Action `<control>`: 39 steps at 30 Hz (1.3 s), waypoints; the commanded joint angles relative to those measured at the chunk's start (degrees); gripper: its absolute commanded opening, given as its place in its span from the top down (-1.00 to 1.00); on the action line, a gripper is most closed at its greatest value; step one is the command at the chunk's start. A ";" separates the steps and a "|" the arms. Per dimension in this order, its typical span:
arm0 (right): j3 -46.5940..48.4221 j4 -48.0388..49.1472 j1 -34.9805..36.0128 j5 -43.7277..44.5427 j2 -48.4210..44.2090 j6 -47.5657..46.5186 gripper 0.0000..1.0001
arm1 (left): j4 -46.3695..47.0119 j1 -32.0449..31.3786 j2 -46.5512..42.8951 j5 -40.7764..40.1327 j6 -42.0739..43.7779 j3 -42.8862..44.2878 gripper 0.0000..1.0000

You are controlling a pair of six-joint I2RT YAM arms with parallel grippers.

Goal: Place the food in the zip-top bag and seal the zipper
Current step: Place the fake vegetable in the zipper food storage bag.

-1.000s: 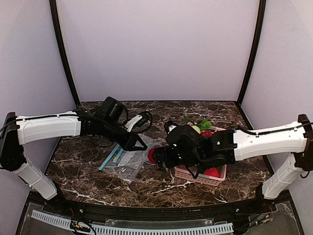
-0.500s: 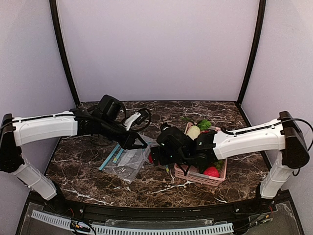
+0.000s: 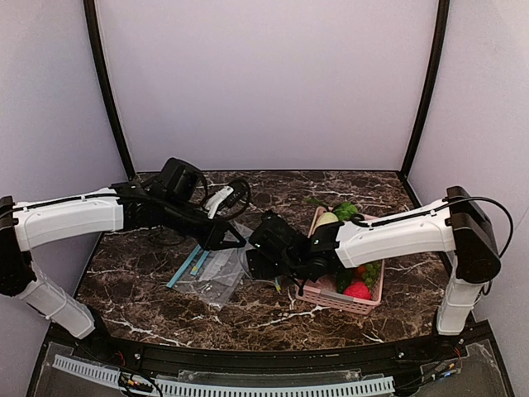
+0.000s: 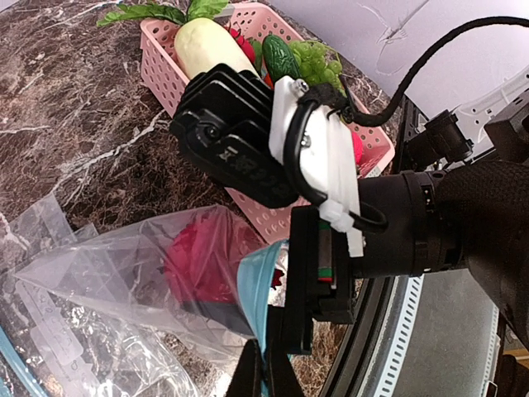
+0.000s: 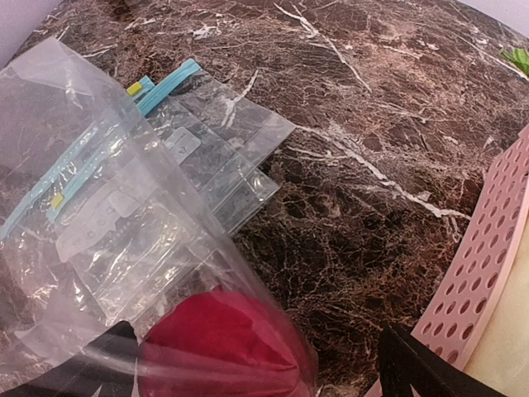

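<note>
Since a second ago your right arm (image 3: pixel 388 236) has swung in toward the left. Its wrist now sits left of the pink basket (image 3: pixel 318 295), at the mouth of the zip-top bag (image 3: pixel 216 269), and it covers the red spot that showed at the bag's edge from overhead. Your left arm (image 3: pixel 74 217) has barely shifted. The left jaws are closed tight on the bag's mouth edge, pinching the light blue zipper (image 4: pixel 250 285). They lift that side so the bag stands open like a tent above the dark marble bench (image 3: pixel 273 318). The right jaws are spread as wide as they go. One round red fruit (image 5: pixel 223 339) lies between them, under the clear film and inside the bag. A gap shows between it and the finger on the basket side, so these jaws have hold of nothing. A second red fruit (image 3: pixel 357 290) rests in the near corner of the basket. The slim dark green cucumber (image 4: pixel 281 58) is also in the basket, beside a long white radish (image 4: pixel 211 50) and some leafy greens (image 4: pixel 318 62). More flat clear bags (image 5: pixel 223 165) lie on the bench just beyond the open one, their blue strips (image 5: pixel 165 83) side by side. The held bag's zipper is unsealed.
</note>
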 commanded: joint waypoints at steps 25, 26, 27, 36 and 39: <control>4.29 -2.23 0.88 -3.45 -3.28 -7.84 -0.97 | -1.28 0.33 -1.48 -5.95 1.78 -0.56 0.99; 4.14 -1.87 0.92 -4.15 -4.16 -7.87 -0.97 | -1.95 0.32 -0.74 -6.60 1.78 -0.40 0.99; 3.97 -1.51 1.00 -4.96 -4.81 -7.97 -0.97 | -2.55 0.32 -0.45 -7.03 1.84 -0.11 0.99; 1.60 0.92 2.65 -11.36 -11.44 -9.69 -0.97 | -3.52 0.39 0.74 -9.72 1.86 0.16 0.99; -2.60 2.22 2.66 -13.37 -16.03 -8.07 -0.97 | -3.38 0.38 0.23 -10.50 2.12 -0.02 0.99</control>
